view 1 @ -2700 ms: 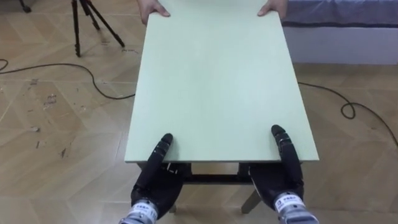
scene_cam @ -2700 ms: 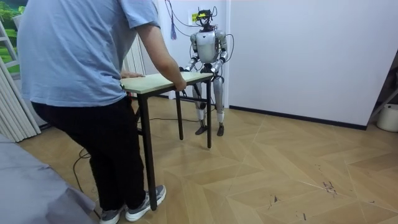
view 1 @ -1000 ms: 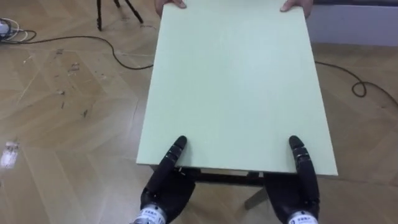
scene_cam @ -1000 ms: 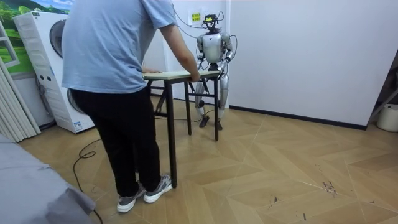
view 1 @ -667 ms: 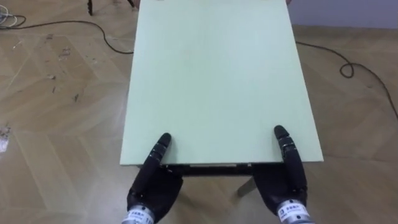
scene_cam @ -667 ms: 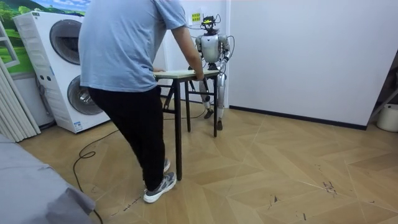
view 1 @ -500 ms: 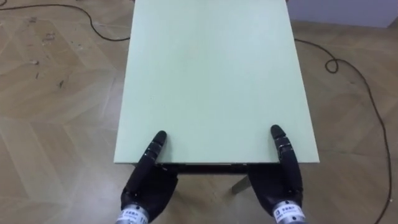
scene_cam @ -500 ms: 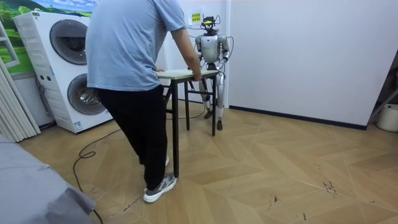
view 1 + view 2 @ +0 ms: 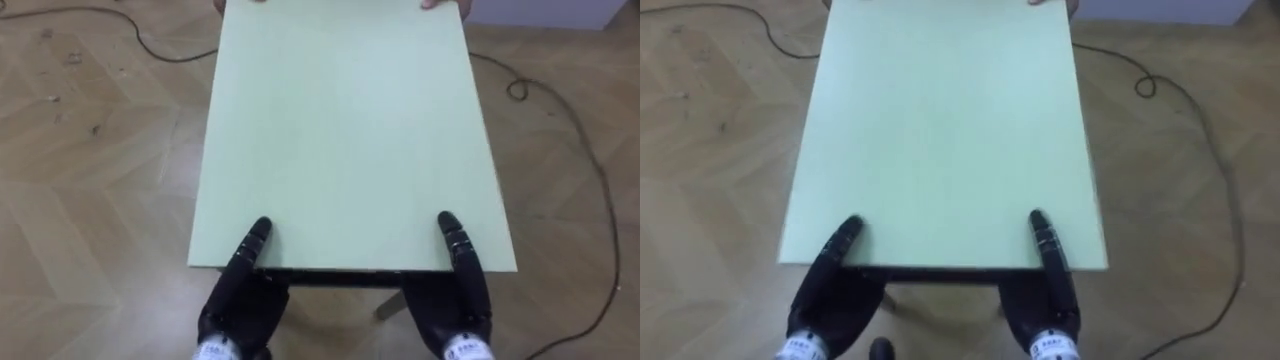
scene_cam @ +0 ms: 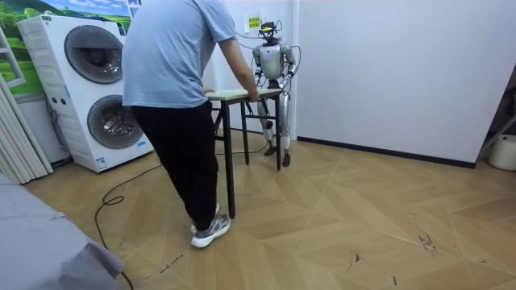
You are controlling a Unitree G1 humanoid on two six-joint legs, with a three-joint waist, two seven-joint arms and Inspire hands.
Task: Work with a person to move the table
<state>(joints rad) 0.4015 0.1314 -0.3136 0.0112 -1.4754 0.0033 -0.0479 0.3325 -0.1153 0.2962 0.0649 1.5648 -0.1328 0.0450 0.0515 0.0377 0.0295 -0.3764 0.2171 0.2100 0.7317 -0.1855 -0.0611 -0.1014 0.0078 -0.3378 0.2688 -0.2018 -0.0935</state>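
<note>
Flat pale green table (image 9: 345,130) on a wooden floor (image 9: 90,200), black left hand (image 9: 240,298) and right hand (image 9: 455,300) at its near edge (grip hidden underneath, cannot tell), person (image 10: 173,64) holding the far end

pale green table (image 9: 940,130) runs straight away from the camera over a wood floor (image 9: 710,150). left robot hand (image 9: 832,292) and right robot hand (image 9: 1045,292) each clamp the near edge by a corner, thumb flat on top and the rest tucked under. at the far right corner a person's fingertips (image 9: 1044,3) rest on the edge, and a dark cable (image 9: 1145,88) snakes along the floor on the right.
</note>
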